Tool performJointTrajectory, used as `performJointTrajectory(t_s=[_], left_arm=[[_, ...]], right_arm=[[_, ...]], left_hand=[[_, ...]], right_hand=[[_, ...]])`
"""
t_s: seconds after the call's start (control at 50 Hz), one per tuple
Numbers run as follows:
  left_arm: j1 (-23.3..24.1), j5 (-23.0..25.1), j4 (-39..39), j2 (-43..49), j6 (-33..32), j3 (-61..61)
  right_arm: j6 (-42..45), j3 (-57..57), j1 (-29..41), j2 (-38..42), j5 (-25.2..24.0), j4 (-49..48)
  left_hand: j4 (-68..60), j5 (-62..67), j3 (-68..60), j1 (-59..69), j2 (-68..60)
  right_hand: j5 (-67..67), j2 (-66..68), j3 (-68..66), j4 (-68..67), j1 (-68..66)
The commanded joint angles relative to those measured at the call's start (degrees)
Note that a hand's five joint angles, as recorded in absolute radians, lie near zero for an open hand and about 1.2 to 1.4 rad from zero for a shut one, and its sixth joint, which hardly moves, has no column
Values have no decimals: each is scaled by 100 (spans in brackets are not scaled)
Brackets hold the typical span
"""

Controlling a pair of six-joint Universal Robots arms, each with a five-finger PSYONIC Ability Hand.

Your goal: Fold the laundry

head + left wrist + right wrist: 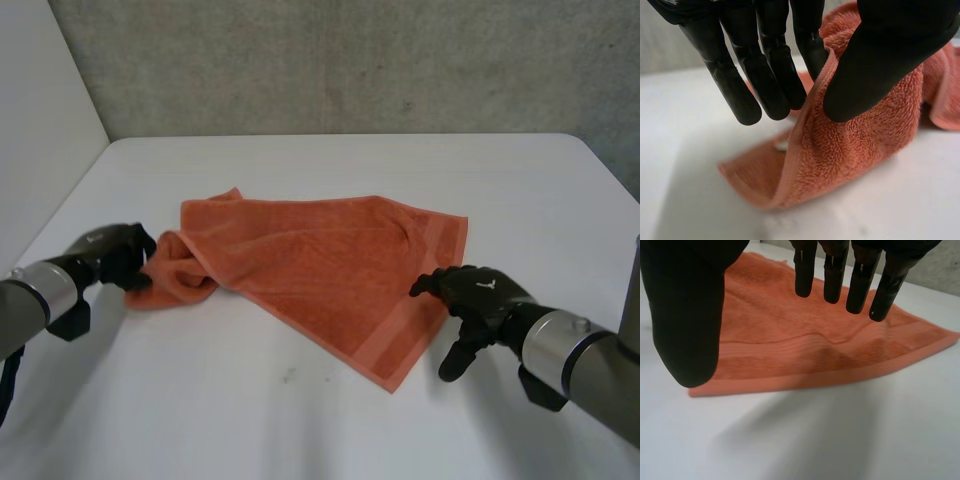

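Pinching towel [320, 268] corner in left hand [112, 255], thumb against fingers | hovering right hand [478, 295] spread wide, hem below between thumb and fingertips

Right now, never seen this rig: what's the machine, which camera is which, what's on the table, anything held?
It is a two-armed robot at a white table; each arm ends in a black robot hand with fingers and a thumb. The head view looks down from between and behind the arms. The other two come from cameras on the wrists, each looking along its own palm. One orange towel lies on the table, mostly flat, bunched at the end near the left robot hand. The left wrist view shows that hand pinching the towel's hemmed edge between thumb and fingers. The right robot hand is open at the towel's opposite end, fingers straight over the cloth, gripping nothing.
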State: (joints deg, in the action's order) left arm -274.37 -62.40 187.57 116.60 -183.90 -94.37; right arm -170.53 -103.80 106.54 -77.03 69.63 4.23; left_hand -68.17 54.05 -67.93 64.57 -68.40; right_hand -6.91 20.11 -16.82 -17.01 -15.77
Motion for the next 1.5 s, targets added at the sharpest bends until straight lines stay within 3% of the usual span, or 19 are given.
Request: performJointTrajectory(t_s=[0.02,0.16,0.38,0.56,1.26,1.4,1.5], left_arm=[[-2,-246,526,-401,91,-152],[6,-255,579,-576,100,-231],[85,-255,579,-585,109,-275],[68,-246,579,-585,109,-292],[68,-246,570,-594,126,-301],[68,-246,561,-594,126,-310],[59,-237,535,-594,126,-310]], right_arm=[[-805,-211,542,240,15,-721],[-841,9,1122,812,261,-959],[-508,290,1694,1418,1140,-1583],[-24,325,1659,1603,1184,-1671],[187,791,1615,1937,1439,-1882],[416,967,1563,2087,1509,-1891],[424,1037,1239,1781,1903,-2135]], left_hand=[[-1183,1595,-1207,1543,-1160],[-1183,1595,-1207,1543,-1160],[-1183,1595,-1207,1543,-1160],[-1183,1595,-1207,1543,-1160],[-1183,1595,-1207,1543,-1160],[-1183,1595,-1207,1543,-1160],[-1183,1595,-1207,1543,-1160]], right_hand=[[-225,-95,-234,-216,-340],[-293,-27,-302,-283,-407],[-865,544,-874,-855,-979],[-1033,712,-1042,-1023,-1147],[-1655,1335,-1664,-1646,-1770],[-3485,3165,-3494,-3476,-3600],[-6305,5984,-6313,-6295,-6419]])
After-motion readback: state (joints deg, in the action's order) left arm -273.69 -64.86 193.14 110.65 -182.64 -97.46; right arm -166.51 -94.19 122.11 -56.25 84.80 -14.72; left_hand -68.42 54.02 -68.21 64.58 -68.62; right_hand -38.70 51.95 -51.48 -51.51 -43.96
